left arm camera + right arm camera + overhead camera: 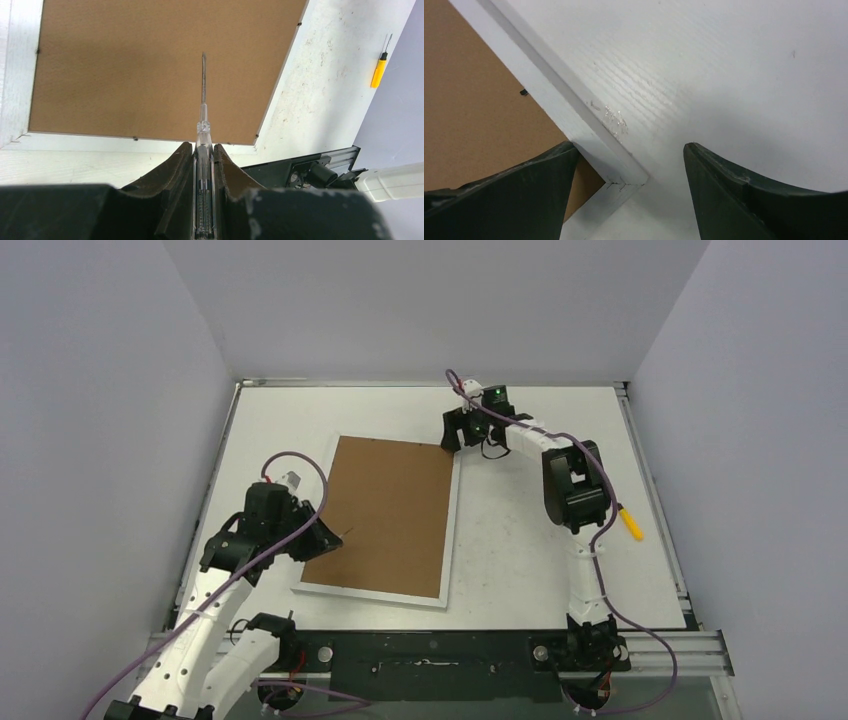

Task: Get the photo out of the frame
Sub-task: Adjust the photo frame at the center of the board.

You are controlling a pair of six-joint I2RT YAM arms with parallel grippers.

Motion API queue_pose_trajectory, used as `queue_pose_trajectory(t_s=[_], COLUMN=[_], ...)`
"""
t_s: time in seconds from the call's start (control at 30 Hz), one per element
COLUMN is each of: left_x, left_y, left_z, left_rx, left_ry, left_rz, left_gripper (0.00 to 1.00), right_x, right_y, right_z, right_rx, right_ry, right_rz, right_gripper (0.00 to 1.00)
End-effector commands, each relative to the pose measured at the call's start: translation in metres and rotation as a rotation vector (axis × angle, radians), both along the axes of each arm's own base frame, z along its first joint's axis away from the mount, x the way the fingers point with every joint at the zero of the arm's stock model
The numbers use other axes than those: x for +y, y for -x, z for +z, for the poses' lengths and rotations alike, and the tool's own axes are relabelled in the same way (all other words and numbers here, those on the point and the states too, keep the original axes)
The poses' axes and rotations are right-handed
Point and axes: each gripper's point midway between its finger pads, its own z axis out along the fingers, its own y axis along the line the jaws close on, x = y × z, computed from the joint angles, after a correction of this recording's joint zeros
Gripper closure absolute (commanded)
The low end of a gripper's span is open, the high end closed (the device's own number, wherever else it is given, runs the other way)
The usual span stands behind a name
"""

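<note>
The frame (386, 517) lies face down on the table, brown fibreboard back up, with a narrow white border. The photo is hidden. My left gripper (322, 533) is at the frame's left edge, shut on a clear-handled screwdriver (203, 150) whose blade (203, 77) points out over the brown back (150, 65). My right gripper (462, 430) is open, hovering over the frame's far right corner (624, 177); one finger is over the brown back, the other over bare table. Small metal tabs (37, 50) show along the back's edges.
A yellow-handled screwdriver (630, 523) lies on the table at the right; it also shows in the left wrist view (378, 70). Grey walls enclose the table on three sides. The black mounting rail (430, 655) runs along the near edge.
</note>
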Motion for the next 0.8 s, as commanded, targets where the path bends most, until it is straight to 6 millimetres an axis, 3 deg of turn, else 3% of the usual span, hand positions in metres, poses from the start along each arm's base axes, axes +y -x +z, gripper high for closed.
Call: queue_pose_trajectory(t_s=[0.0, 0.13, 0.2, 0.33, 0.4, 0.5, 0.57, 0.67, 0.77], left_x=[0.001, 0.001, 0.001, 0.000, -0.001, -0.009, -0.016, -0.025, -0.028], left_y=[-0.007, -0.010, -0.011, -0.011, -0.012, -0.014, -0.016, -0.019, -0.022], left_z=[0.010, 0.010, 0.010, 0.008, 0.006, 0.001, -0.003, -0.007, -0.003], left_rx=[-0.042, -0.041, -0.039, -0.029, -0.027, -0.014, -0.001, 0.007, 0.010], left_ry=[-0.002, -0.005, -0.006, -0.005, 0.002, 0.037, 0.067, 0.104, 0.108], left_rz=[-0.004, -0.001, -0.002, -0.008, -0.012, -0.030, -0.049, -0.069, -0.082], left_gripper=[1.00, 1.00, 1.00, 1.00, 1.00, 1.00, 1.00, 1.00, 1.00], right_x=[0.006, 0.004, 0.004, -0.034, -0.060, -0.113, -0.135, -0.134, -0.132], right_y=[-0.009, -0.005, -0.002, -0.004, -0.003, 0.014, 0.030, 0.054, 0.089], right_z=[-0.017, -0.034, -0.033, -0.044, -0.043, -0.053, -0.055, -0.057, -0.067], right_rx=[-0.014, 0.018, 0.025, 0.076, 0.129, 0.222, 0.258, 0.276, 0.353], right_ry=[0.045, 0.087, 0.081, 0.218, 0.203, 0.135, 0.125, 0.167, 0.279], right_rz=[0.194, 0.219, 0.239, 0.119, 0.007, -0.206, -0.293, -0.318, -0.408], right_gripper=[0.25, 0.55, 0.62, 0.75, 0.79, 0.80, 0.80, 0.76, 0.80])
